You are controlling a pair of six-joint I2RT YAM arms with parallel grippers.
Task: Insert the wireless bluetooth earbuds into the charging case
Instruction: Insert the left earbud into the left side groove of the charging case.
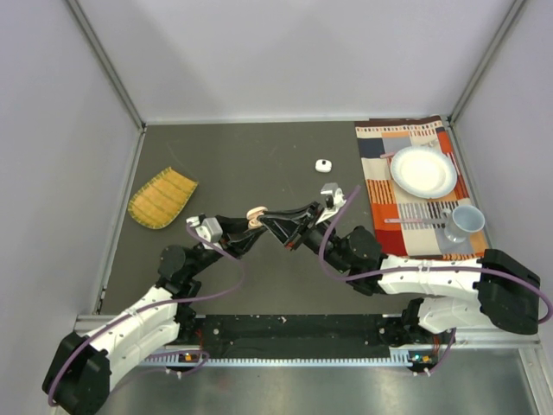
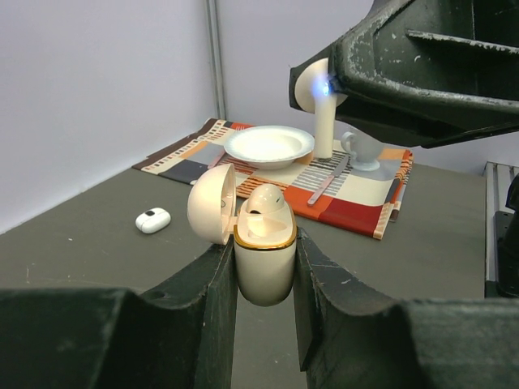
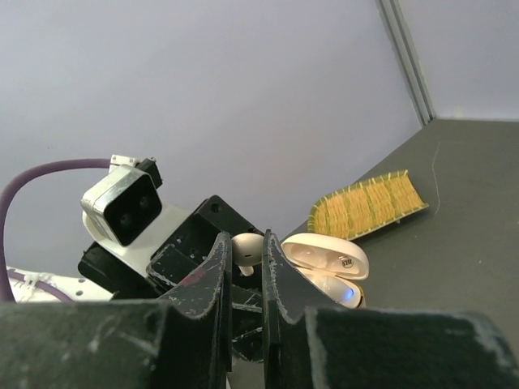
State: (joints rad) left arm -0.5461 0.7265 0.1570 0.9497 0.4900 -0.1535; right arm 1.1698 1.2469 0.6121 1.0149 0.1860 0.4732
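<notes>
From above, the left pincer (image 1: pixel 247 225) and right pincer (image 1: pixel 270 221) meet over the dark worktop (image 1: pixel 259 156). The left wrist camera shows the left pincer clamped on an open charging case (image 2: pixel 264 271), a peach earbud (image 2: pixel 268 203) seated inside. A white earbud (image 2: pixel 323 113) hangs above it, stem down. The right wrist camera shows the right pincer clamped on that white earbud, beside the case.

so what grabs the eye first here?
Mid-table, the left fingers clamp an open peach charging case, and the right fingers pinch a white earbud close by it. At the far right, a striped placemat carries a white plate and a cup.
</notes>
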